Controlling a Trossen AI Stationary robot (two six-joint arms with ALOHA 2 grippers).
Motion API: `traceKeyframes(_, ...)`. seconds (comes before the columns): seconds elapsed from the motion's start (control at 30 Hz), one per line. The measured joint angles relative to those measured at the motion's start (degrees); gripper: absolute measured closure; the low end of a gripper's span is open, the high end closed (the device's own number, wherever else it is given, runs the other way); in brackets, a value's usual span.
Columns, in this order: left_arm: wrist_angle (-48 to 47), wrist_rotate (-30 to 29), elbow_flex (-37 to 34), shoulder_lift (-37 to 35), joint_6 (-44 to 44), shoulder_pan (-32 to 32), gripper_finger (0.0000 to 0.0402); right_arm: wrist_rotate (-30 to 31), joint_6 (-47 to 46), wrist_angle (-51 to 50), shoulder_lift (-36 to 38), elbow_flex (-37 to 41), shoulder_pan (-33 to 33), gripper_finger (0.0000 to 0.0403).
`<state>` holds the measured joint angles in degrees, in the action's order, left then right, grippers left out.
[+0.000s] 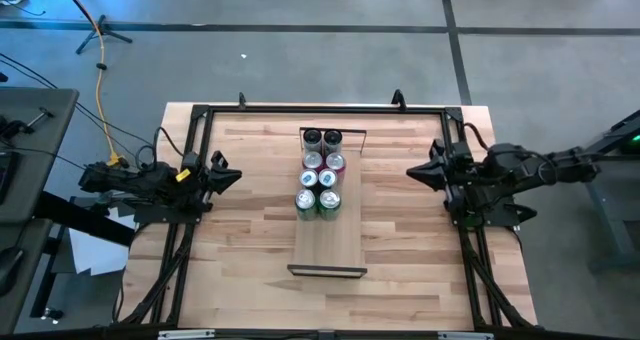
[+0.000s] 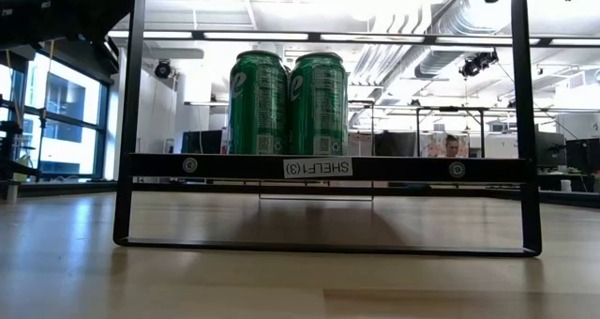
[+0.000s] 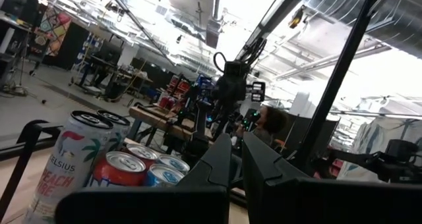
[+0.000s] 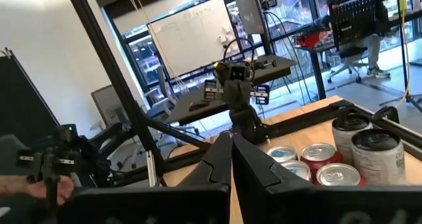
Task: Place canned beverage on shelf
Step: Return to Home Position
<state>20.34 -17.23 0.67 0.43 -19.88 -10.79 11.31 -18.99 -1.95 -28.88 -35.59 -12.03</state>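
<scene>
Fingers of the left gripper (image 1: 228,172) meet, holding nothing. Straight ahead of it lies the shelf (image 1: 328,250), long axis crosswise to its reach, soda cans (image 1: 329,179) standing in pairs along the board. Beyond them the right gripper (image 1: 420,172) faces back, likewise closed and empty, about equally near. With every can aboard, neither arm seems owed another reach.

The counter (image 1: 240,240) is pale butcher-block wood, smooth with a soft sheen. The shelf (image 1: 327,245) is a board of similar pale wood, and its end frames (image 2: 131,122) are thin black metal, matt. A white paper label (image 2: 318,167) sticks to the front rail. The green cans (image 2: 288,101) are glossy printed metal, and the can tops (image 1: 320,178) are bright bare metal. The right tool (image 4: 231,138) looks like matt black plastic.
</scene>
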Motion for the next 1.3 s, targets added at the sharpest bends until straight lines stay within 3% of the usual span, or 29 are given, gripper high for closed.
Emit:
traceKeyframes(0.73,-0.01,0.0,0.0,0.02,0.01,0.0,0.0401,-0.83,3.87,13.59,28.94,26.72,5.81,0.0403)
traceKeyframes(1.03,-0.56,0.04,0.0,0.04,0.02,0.0,0.0401,-3.91,2.16,19.0,28.7,34.93,8.94,0.0403)
traceKeyframes(1.3,-1.59,0.07,0.0,0.04,0.02,0.0,0.0401,-1.28,7.34,7.37,28.52,35.01,10.58,0.0403)
